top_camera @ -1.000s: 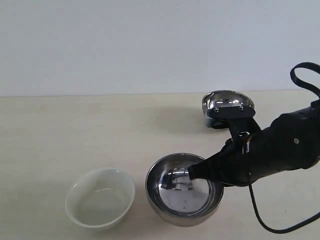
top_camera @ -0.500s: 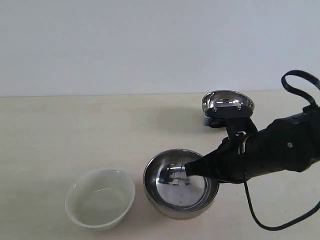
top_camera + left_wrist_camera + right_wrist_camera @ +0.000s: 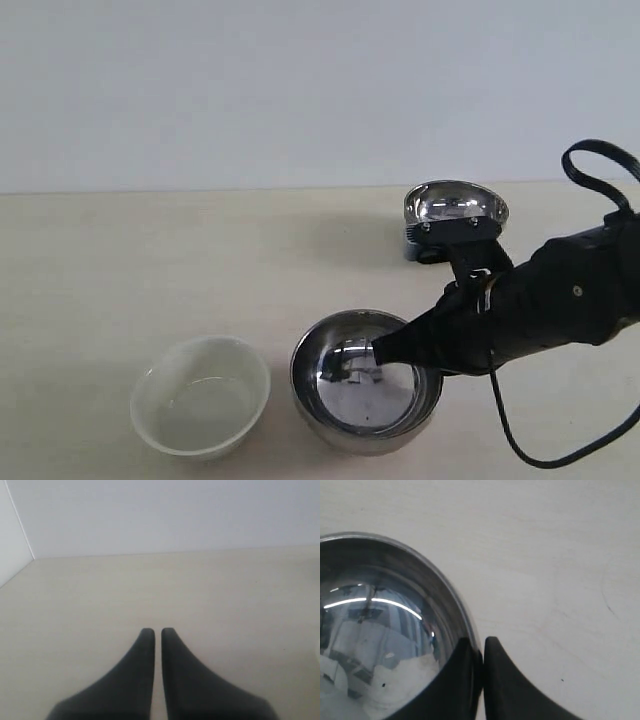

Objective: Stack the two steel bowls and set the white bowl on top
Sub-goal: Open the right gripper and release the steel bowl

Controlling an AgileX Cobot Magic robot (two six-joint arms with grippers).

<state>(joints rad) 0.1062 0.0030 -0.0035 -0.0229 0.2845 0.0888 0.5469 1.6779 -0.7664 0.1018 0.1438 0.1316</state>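
Right wrist view: my right gripper [image 3: 480,643] pinches the front steel bowl [image 3: 385,605] by its rim; I'd carry it level into the rear steel bowl [image 3: 455,198].

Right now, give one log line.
right tool: shut on near steel bowl rim | left tool: shut, empty | far steel bowl, white bowl: unstacked

The place reads as a robotics lab or test bench, not a home or kitchen. A plain, pale wood-toned worktop [image 3: 120,260] runs back to a flat, uniform grey-white wall [image 3: 300,90]. A black robot arm [image 3: 570,300] trailing a looped black cable [image 3: 590,146] reaches over it. Set out like test props are a front steel bowl [image 3: 350,405], a back steel bowl [image 3: 455,203] and a white bowl [image 3: 200,395].
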